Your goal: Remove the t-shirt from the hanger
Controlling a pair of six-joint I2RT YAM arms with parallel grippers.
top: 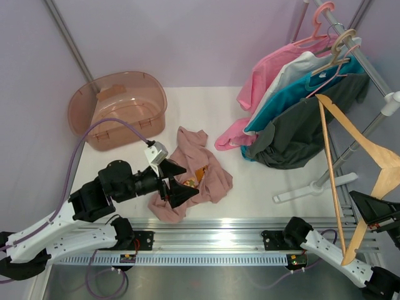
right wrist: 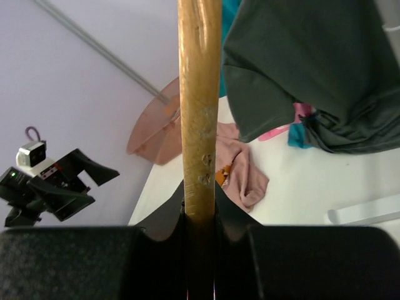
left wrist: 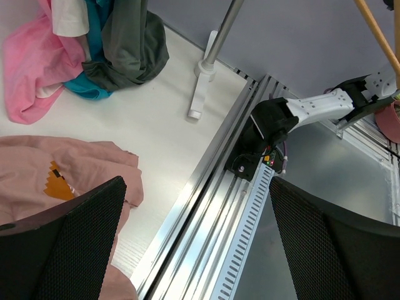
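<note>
My right gripper (right wrist: 200, 220) is clenched on the hanger (right wrist: 199, 112). In the wrist view the wooden bar rises straight out of the shut jaws. From above, the hanger's long crossbar runs near-to-far along the right edge of the table (top: 262, 181), and its peak points right. I can't make out the hook, because the frame edge cuts that end off.

My left gripper (top: 178, 182) is spread wide with nothing between its fingers (left wrist: 69, 244). It hovers at the near-left part of the t-shirt (top: 203, 169), and it is well clear of the cloth.

The t-shirt is off the hanger and well apart from it. It lies crumpled on the table between the tub (top: 119, 109) at far left and the clothes rack (top: 375, 75) on the right. The heap stretches from far to near-left. Its print is mostly folded inside, and only an orange scrap and a multicoloured patch show. A grey shirt (top: 300, 131) on the rack hangs down to the table.
</note>
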